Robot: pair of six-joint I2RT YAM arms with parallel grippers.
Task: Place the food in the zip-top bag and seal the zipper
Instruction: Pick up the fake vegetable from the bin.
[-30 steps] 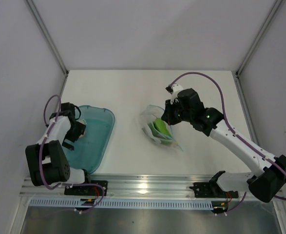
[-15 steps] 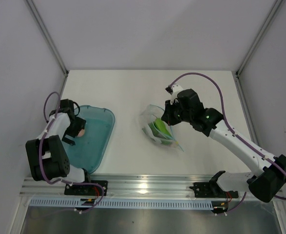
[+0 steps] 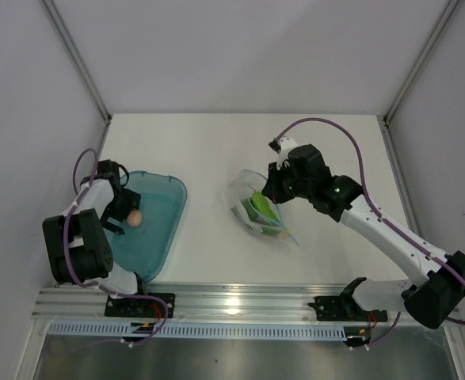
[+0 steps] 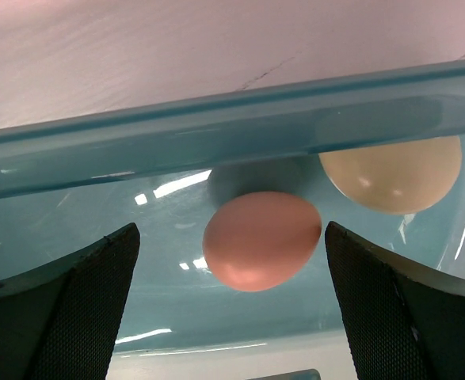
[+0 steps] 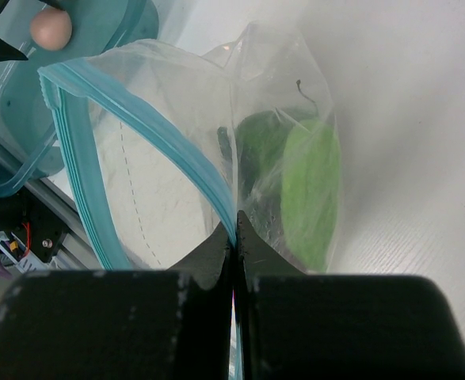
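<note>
Left hand point(image 4: 232, 228): fingers spread wide, one on each side of the pink egg point(image 4: 264, 241), with a gap on both sides, gripping nothing.
Pink egg: lies in the blue tray point(image 3: 157, 226) at the near left, well apart from the bag, not yet bagged.
Paler egg shape point(image 4: 392, 180): shows beside it at the tray wall; it could be a second piece or a reflection, the pictures do not settle it.
Right hand point(image 5: 234, 237): fingers pressed together, pinching the zipper point(image 5: 157, 131) and holding the mouth up.
Bag point(image 5: 177, 158): mid-worktop, mouth gaping toward the tray.
Done: green food point(image 5: 303, 182) already sits inside.
Left: carry the egg across, drop it in, press the zipper shut.
In the way: the tray's raised wall hems in the egg; bare worktop point(image 3: 216, 150) lies between tray and bag.
</note>
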